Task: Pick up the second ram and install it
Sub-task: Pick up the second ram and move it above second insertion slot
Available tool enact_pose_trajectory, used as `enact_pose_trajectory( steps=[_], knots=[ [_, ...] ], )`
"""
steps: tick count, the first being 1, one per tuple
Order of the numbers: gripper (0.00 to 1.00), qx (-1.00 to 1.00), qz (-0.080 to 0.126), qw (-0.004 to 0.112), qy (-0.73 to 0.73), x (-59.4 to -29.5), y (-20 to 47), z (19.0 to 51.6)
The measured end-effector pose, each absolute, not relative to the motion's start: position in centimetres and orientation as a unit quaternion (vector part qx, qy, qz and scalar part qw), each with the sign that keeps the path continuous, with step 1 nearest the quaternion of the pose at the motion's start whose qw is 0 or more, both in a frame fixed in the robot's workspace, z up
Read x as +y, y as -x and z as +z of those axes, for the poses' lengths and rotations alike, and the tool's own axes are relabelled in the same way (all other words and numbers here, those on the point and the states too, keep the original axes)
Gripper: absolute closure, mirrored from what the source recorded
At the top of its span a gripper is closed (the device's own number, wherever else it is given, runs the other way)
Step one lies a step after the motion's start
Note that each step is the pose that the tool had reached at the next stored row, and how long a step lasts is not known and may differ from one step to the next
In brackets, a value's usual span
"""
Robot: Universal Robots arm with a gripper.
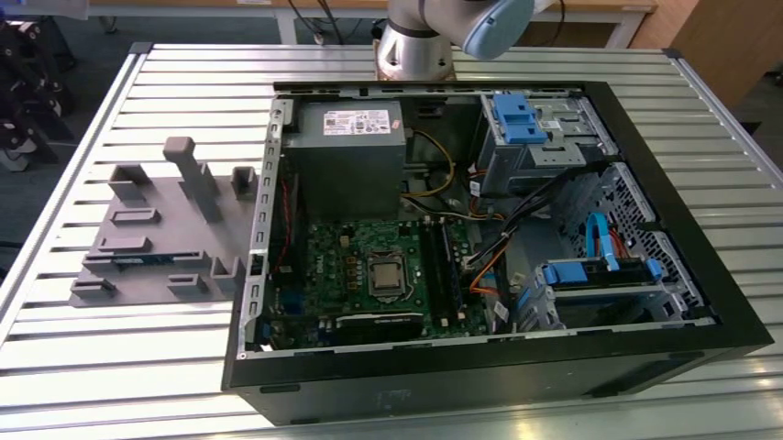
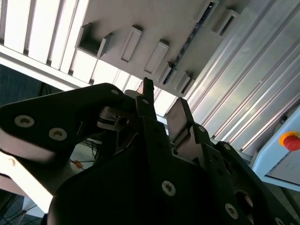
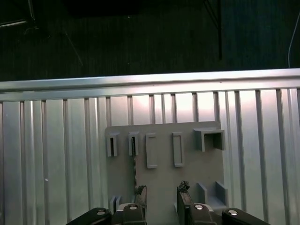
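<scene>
second ram [image 1: 137, 259] in holder tray [image 1: 165, 234] | exterior view's left of computer case [image 1: 490, 367]

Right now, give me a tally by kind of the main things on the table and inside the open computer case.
Computer case: 1
Grey holder: 1
Ram stick in the holder: 1
Green motherboard: 1
Power supply: 1
Blue drive latches: 2, the other at
Total: 7
</scene>
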State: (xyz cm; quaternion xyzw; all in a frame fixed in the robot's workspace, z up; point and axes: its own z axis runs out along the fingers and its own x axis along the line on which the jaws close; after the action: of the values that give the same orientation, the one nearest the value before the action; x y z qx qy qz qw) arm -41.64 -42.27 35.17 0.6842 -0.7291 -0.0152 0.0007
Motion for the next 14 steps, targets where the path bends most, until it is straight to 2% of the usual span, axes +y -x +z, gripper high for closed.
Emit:
enact_pose_trajectory(
  steps=[14],
  knots=[
    [0.61, -0.729, -0.015, 0.001, -0.684, -42.7, 41.7, 32.8]
  ],
)
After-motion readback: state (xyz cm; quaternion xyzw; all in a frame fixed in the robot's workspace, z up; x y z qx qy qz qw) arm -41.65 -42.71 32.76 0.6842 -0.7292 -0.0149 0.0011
